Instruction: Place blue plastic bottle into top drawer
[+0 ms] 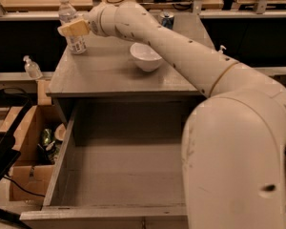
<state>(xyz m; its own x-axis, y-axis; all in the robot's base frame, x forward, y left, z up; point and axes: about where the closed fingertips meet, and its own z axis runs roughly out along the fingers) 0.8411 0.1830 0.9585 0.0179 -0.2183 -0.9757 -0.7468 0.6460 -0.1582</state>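
End effector (72, 28) sits against the blue plastic bottle (67, 13), at mid-height; I can't tell whether it grips it. Bottle is upright at the back-left corner of the grey surface (105, 78), white bowl (145, 57) to its right. Top drawer (62, 161) is pulled open below

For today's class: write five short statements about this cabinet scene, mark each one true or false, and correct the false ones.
1. The tall clear plastic bottle with a white cap stands upright on the grey cabinet top. True.
2. The wide grey top drawer is shut. False: it is pulled open.
3. The robot's tool is at the bottle, over the cabinet's far left corner. True.
4. The round white bowl lies in the drawer. False: it sits on the cabinet top.
5. The small clear pump bottle stands beside the bowl. False: it stands lower, left of the cabinet.
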